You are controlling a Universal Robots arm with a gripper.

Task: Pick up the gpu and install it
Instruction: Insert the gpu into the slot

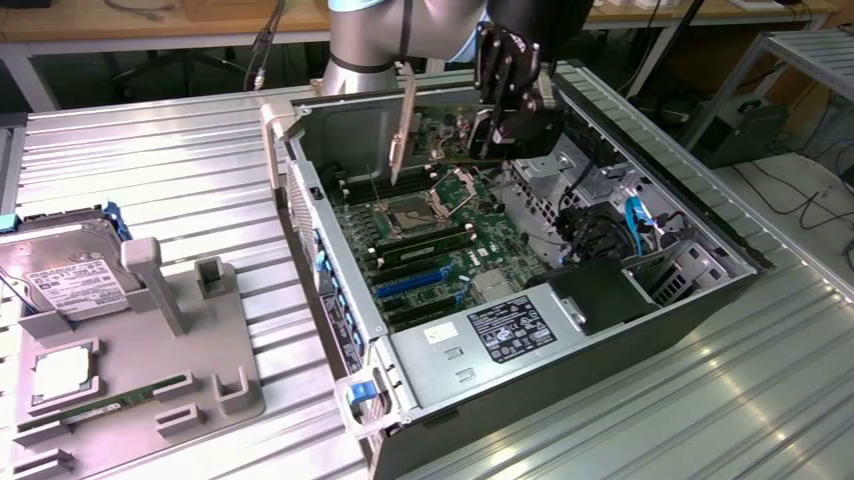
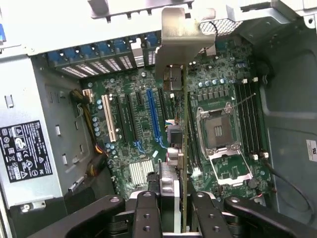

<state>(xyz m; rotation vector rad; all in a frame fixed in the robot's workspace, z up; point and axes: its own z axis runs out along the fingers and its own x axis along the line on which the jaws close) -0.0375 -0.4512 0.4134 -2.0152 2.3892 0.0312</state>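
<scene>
The gpu (image 1: 399, 132) hangs on edge above the open computer case (image 1: 310, 200), its silver end bracket toward the exterior view's left. My gripper (image 1: 513, 108) is shut on the card's other end, over the far part of the motherboard (image 1: 441, 250). In the wrist view the gpu (image 2: 184, 124) appears edge-on, with its bracket (image 2: 181, 34) near the case's rear slot openings. My gripper (image 2: 176, 220) clamps the card between its two black fingers (image 2: 144, 213). The card hovers above the board between the blue expansion slot (image 2: 153, 116) and the CPU socket (image 2: 218, 134), not seated in any slot.
A power supply (image 1: 514, 330) with a black label sits at the case's near end, with cables and a drive cage (image 1: 627, 240) on the exterior view's right. On the exterior view's left, a grey fixture (image 1: 174, 350) holds a hard drive (image 1: 60, 275) and a memory stick (image 1: 94, 408).
</scene>
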